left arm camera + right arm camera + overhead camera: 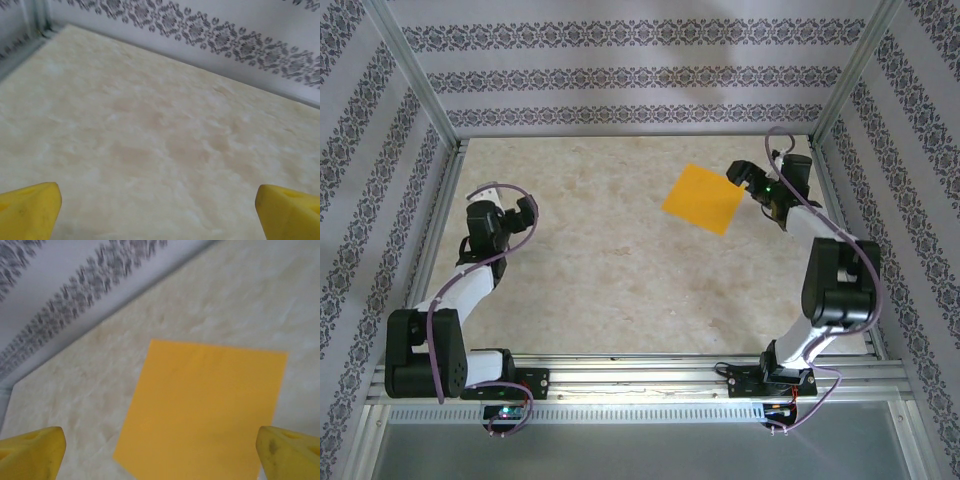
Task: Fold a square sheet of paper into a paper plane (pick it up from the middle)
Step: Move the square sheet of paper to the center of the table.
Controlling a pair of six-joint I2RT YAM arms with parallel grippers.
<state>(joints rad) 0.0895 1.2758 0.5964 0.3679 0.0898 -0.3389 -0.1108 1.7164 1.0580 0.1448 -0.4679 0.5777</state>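
Two blunt yellow fingertips of the right hand frame the bottom corners of the right wrist view. They are spread wide with nothing gripped between them. Just ahead of them the square sheet of paper lies flat and unfolded on the table. From above, the sheet sits in the far right part of the table, turned like a diamond, with one corner just beside the right hand. The left hand hangs over bare table on the left side, well apart from the sheet, its fingers equally wide and empty.

The likely trouble is the pickup. A thin sheet lying flush on a smooth top gives the fingers no edge, so a pinch at the middle may skate the paper toward the nearby wall or crumple it. A bunch pinched off-centre would probably spoil the later creases.

The paper is plain bright orange, matte, with crisp straight edges and sharp corners. The table has a pale, marbled cream surface that looks hard and slick. The walls carry grey ornamental bands on white.
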